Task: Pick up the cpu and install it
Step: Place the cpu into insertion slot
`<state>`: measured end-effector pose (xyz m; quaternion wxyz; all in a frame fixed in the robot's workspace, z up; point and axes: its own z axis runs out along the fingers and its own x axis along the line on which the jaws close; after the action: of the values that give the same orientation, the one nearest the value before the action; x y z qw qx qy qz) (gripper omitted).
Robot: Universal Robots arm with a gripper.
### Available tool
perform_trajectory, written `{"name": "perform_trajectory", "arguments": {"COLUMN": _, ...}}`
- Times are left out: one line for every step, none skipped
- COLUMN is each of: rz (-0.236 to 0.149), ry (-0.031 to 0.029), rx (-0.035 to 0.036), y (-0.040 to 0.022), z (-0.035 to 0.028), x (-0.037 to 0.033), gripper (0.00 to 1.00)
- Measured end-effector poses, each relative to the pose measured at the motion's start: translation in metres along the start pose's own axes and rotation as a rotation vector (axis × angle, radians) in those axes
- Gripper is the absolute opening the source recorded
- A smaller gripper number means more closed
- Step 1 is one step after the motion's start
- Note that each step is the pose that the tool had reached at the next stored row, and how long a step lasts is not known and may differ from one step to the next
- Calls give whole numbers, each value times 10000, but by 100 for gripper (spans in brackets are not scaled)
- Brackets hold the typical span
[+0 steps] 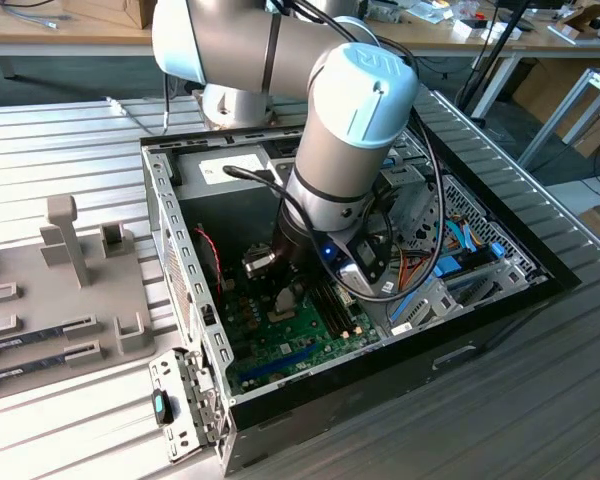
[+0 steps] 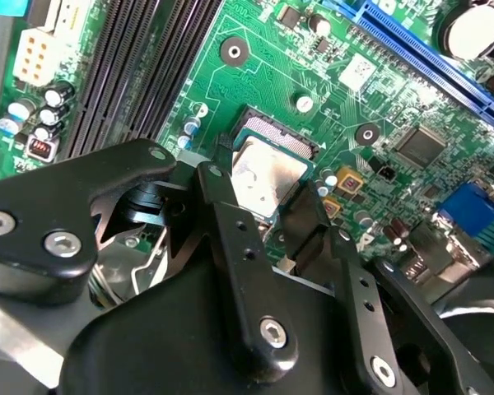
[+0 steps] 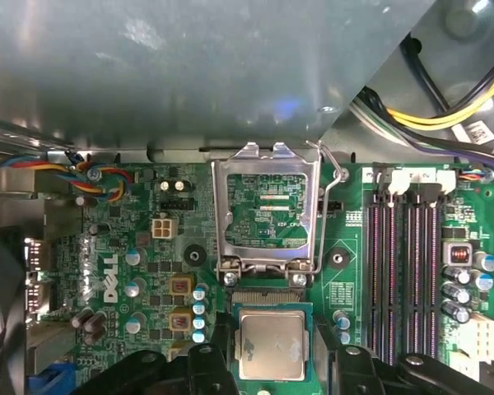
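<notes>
gripper [image 2: 263, 188] clamps cpu [image 2: 267, 173] flat (metal plate up), edges parallel to socket [image 2: 273, 129].

The computer case [image 1: 165, 215] is open overhead, yet around the gripper [image 3: 273, 362], clamped on the cpu [image 3: 272, 341], the raised socket frame [image 3: 267, 206] stands just beyond, low memory slots [image 3: 403, 271] flank one side, and cables [image 1: 450, 250] crowd the exterior view's right.

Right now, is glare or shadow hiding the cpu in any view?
First wrist view: the cpu is evenly lit, no glare; bright patches sit on the grey case wall. Second wrist view: soft sheen on its plate, edges readable beside the dark gripper. Exterior view: the case interior under the arm is dim.
</notes>
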<state>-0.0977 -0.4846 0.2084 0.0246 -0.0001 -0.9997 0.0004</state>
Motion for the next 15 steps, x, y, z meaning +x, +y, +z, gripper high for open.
{"name": "perform_trajectory", "arguments": {"rz": -1, "ry": 0, "rx": 0, "y": -1, "z": 12, "x": 0, "gripper": 47}}
{"name": "perform_trajectory", "arguments": {"rz": 0, "ry": 0, "rx": 1, "y": -1, "z": 20, "x": 1, "gripper": 47}}
{"name": "perform_trajectory", "arguments": {"rz": 0, "ry": 0, "rx": 0, "y": -2, "z": 29, "x": 2, "gripper": 47}}
{"name": "perform_trajectory", "arguments": {"rz": 1, "ry": 0, "rx": 1, "y": -3, "z": 37, "x": 5, "gripper": 47}}
{"name": "perform_trajectory", "arguments": {"rz": 2, "ry": 0, "rx": 2, "y": -3, "z": 47, "x": 9, "gripper": 47}}
{"name": "perform_trajectory", "arguments": {"rz": 0, "ry": 0, "rx": 1, "y": -4, "z": 55, "x": 11, "gripper": 47}}
{"name": "perform_trajectory", "arguments": {"rz": 0, "ry": 1, "rx": 3, "y": -4, "z": 62, "x": 12, "gripper": 47}}
{"name": "perform_trajectory", "arguments": {"rz": 0, "ry": 1, "rx": 4, "y": -4, "z": 62, "x": 12, "gripper": 47}}
{"name": "perform_trajectory", "arguments": {"rz": 1, "ry": 1, "rx": 5, "y": -4, "z": 63, "x": 13, "gripper": 47}}
{"name": "perform_trajectory", "arguments": {"rz": 1, "ry": 0, "rx": 5, "y": -4, "z": 63, "x": 13, "gripper": 47}}
{"name": "perform_trajectory", "arguments": {"rz": 0, "ry": 0, "rx": 6, "y": -4, "z": 64, "x": 13, "gripper": 47}}
{"name": "perform_trajectory", "arguments": {"rz": 1, "ry": 0, "rx": 7, "y": -4, "z": 63, "x": 13, "gripper": 47}}
{"name": "perform_trajectory", "arguments": {"rz": 1, "ry": 0, "rx": 6, "y": -4, "z": 64, "x": 15, "gripper": 47}}
{"name": "perform_trajectory", "arguments": {"rz": 2, "ry": -1, "rx": 4, "y": -4, "z": 66, "x": 17, "gripper": 47}}
{"name": "perform_trajectory", "arguments": {"rz": 1, "ry": -1, "rx": 4, "y": -5, "z": 70, "x": 20, "gripper": 47}}
